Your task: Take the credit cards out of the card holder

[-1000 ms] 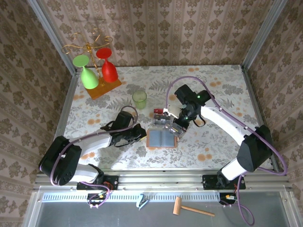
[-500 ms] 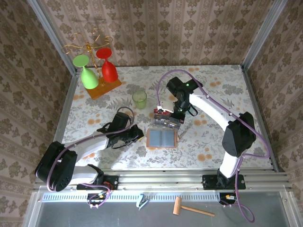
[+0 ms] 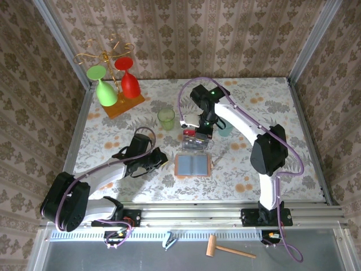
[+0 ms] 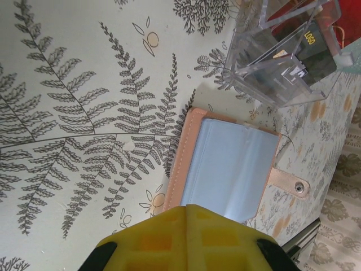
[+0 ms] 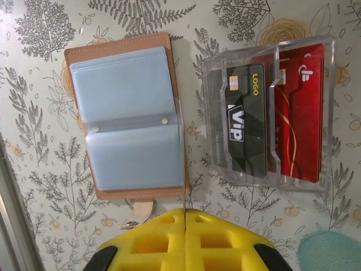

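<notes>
The card holder point(image 3: 193, 165) lies open on the table, salmon outside and grey-blue pockets up point(image 5: 121, 118). Just beyond it stands a clear plastic stand point(image 5: 327, 169) with a black credit card point(image 5: 245, 124) and a red credit card point(image 5: 299, 113) in its slots. My right gripper point(image 5: 185, 210) hangs above the stand point(image 3: 195, 139), shut on a thin card point(image 5: 181, 169) that I see edge-on, sticking out from between the pads. My left gripper point(image 4: 186, 206) is shut and empty, low at the holder's left edge point(image 4: 225, 169), also seen from above point(image 3: 162, 158).
A green cup point(image 3: 166, 118) stands left of the clear stand and a teal cup point(image 3: 225, 130) right of it, partly behind the right arm. A wire rack with a green and a red glass point(image 3: 113, 84) stands at the far left corner. Patterned walls close the table in.
The right gripper has travelled left and toward the far side, above the clear stand. The left gripper has stayed beside the holder.
</notes>
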{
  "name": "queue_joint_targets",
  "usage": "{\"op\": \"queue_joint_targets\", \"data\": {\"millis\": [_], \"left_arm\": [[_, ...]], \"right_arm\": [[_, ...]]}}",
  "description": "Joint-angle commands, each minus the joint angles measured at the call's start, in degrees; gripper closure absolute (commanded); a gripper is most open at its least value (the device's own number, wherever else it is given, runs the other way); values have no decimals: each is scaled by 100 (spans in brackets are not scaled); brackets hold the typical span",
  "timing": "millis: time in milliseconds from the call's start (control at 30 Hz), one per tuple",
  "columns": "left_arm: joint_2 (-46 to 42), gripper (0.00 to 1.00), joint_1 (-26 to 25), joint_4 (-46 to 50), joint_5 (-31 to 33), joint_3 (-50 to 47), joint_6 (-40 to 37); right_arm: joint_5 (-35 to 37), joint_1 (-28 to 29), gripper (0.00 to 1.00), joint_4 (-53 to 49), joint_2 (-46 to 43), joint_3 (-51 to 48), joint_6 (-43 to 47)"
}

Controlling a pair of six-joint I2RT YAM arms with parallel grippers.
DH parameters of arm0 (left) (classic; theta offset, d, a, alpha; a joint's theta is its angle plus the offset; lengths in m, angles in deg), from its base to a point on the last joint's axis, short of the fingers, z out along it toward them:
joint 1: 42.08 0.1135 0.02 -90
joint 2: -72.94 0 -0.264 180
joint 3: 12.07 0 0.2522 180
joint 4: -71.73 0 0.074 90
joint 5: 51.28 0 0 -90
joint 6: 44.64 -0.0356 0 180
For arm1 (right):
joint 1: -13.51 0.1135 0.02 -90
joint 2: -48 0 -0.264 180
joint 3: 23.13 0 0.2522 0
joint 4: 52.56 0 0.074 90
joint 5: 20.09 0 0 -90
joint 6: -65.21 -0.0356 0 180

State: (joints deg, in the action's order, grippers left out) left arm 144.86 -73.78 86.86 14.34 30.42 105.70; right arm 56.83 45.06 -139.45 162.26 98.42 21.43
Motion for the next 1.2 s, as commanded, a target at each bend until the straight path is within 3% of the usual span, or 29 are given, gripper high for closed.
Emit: {"op": "queue_joint_targets", "data": {"millis": [0,633,1167], "left_arm": [[-23,93,84,139,4,-39,-104],[529,93,418,27,-198,234,-233],[815,93,443,-73,-251,334,-211]], "right_arm": [[96,35,100,-330,271,353,244],[25,-87,100,-824,1539,1932,610],[-189,-162,100,-879,1964,1992,643]]}}
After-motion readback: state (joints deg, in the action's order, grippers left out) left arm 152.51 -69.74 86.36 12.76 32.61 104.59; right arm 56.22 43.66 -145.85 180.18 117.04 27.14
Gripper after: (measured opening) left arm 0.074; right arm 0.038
